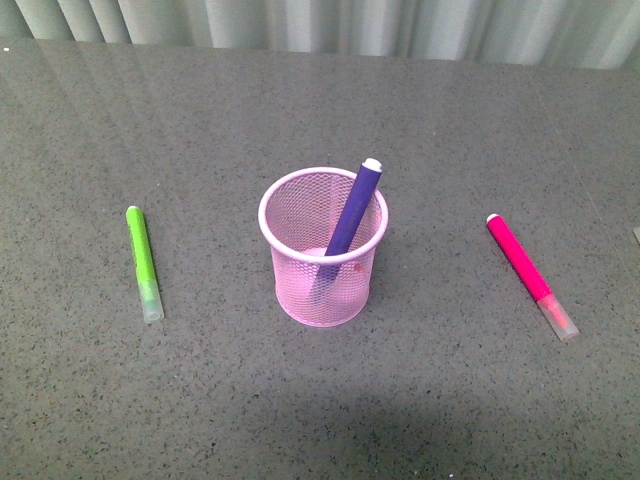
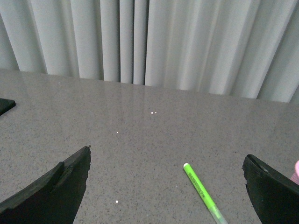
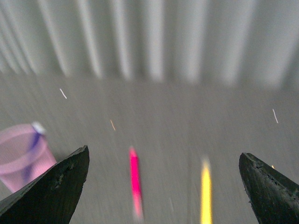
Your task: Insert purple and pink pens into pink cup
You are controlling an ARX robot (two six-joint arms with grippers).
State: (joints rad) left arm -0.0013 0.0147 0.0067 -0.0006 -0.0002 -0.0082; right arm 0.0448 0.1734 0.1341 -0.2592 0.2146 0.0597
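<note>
The pink cup (image 1: 323, 247) stands upright in the middle of the grey table. The purple pen (image 1: 352, 213) leans inside it, its white tip sticking out above the rim. On the table to the right lies the pink pen (image 1: 530, 274), its clear cap toward the front. Neither arm shows in the front view. My right gripper (image 3: 163, 161) is open, and its blurred view shows the pink pen (image 3: 135, 182) on the table between its fingers, with the pink cup (image 3: 23, 156) off to one side. My left gripper (image 2: 166, 161) is open above the table.
A lime-green marker (image 1: 144, 263) lies left of the cup and shows between the left fingers as well (image 2: 203, 192). A yellow pen (image 3: 206, 191) lies beside the pink pen in the right wrist view. A curtain (image 1: 330, 25) hangs behind the table's far edge.
</note>
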